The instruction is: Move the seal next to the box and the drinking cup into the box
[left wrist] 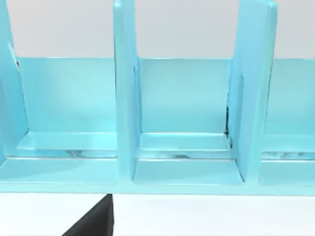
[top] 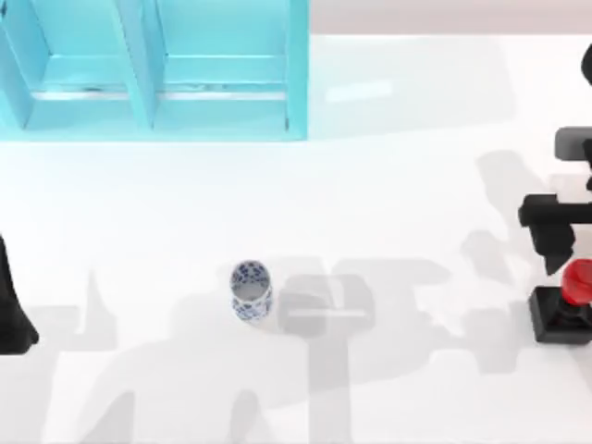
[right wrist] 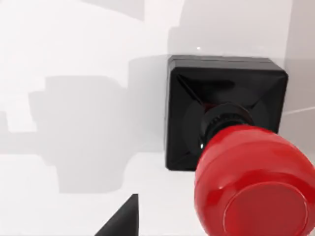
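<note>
The seal (top: pixel 566 305) stands upright on the table (top: pixel 388 185) at its far right edge, well to the right of the drinking cup (top: pixel 250 290) and far from the blue box (top: pixel 153 69), with the right gripper (top: pixel 555 236) hanging just above and beside its red knob; I cannot tell whether that claw is released or clenched. To grasp it well, I judge the gripper should centre over the knob and descend straight, closing on it squarely. The left gripper (top: pixel 14 305) sits parked well left of the cup, its claw state unclear.
</note>
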Controlling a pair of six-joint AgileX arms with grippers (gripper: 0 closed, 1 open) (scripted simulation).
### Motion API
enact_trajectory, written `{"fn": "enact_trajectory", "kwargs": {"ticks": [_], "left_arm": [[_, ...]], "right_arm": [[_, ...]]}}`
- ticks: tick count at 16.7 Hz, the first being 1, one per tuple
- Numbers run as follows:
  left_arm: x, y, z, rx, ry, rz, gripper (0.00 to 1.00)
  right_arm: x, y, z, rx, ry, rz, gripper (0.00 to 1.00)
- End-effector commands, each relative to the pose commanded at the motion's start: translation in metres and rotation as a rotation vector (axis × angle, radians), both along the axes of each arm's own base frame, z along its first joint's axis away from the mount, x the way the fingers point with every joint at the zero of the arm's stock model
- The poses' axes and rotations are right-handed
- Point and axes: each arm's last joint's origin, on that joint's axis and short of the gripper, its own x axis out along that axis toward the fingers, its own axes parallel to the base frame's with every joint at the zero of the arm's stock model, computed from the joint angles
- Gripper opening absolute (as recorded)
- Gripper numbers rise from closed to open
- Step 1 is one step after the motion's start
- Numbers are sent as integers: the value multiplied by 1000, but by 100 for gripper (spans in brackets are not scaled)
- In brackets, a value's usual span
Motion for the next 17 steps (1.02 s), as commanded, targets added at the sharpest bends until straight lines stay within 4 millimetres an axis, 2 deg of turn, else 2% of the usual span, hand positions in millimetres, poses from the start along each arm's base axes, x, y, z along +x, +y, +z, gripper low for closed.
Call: {"fn": "enact_trajectory", "kwargs": {"ticks": [9,11,15,17], "left_arm": [[0,0,0,0,0,0,100],[0,0,0,0,0,0,100],[0,0,0,0,0,0,100],[0,0,0,0,0,0,100]], "right_arm": [[1,0,4,0,1,-1,100],[4,1,18,0,3,-2,100],[5,1,71,-1,6,-3,100],[2,0,91,0,2,-2,100]]}}
